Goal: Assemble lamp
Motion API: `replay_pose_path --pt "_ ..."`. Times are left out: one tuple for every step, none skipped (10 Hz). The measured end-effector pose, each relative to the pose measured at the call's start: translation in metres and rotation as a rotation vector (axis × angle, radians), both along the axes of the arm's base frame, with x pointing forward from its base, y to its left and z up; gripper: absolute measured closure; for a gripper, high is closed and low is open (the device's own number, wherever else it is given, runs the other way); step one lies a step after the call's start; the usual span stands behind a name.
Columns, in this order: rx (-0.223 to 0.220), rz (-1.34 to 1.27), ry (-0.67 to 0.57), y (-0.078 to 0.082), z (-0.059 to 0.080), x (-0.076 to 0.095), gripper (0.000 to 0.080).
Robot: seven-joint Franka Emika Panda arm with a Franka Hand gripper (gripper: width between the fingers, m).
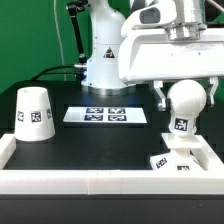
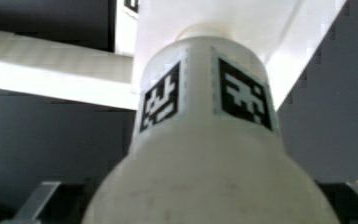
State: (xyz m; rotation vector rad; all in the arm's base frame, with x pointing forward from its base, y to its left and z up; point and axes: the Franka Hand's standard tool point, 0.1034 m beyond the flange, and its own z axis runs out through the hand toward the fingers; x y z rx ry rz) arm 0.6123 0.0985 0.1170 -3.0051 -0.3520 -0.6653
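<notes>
Exterior view shows the gripper (image 1: 186,93) clamping the white plastic ball-shaped bulb (image 1: 187,105) upright, neck down on the flat square white base (image 1: 176,162) at the worktop's near corner on the exterior view's right, seemingly for seating.

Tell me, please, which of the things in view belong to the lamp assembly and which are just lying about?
For the job:
- shade, standing alone at the exterior view's left
- bulb, upright, flanked by the gripper
- base, directly below the bulb

Just lying about:
- marker board, flat in mid-scene
- white wall along the front edge
</notes>
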Motion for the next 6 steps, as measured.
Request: replay_pose_path --pt "0.000 0.000 0.000 -0.0001 0.0002 0.0004 0.0223" --pt "0.000 0.000 0.000 -0.0001 0.0002 0.0004 0.0154" --pt "0.000 0.000 0.000 -0.0001 0.0002 0.0004 0.0154" --pt "0.000 0.000 0.000 0.0000 0.0002 0.0004 0.0109" --pt "0.000 0.000 0.000 -0.0001 0.0002 0.0004 0.0102" --pt "0.000 0.000 0.000 -0.0001 0.0002 0.0004 0.0102"
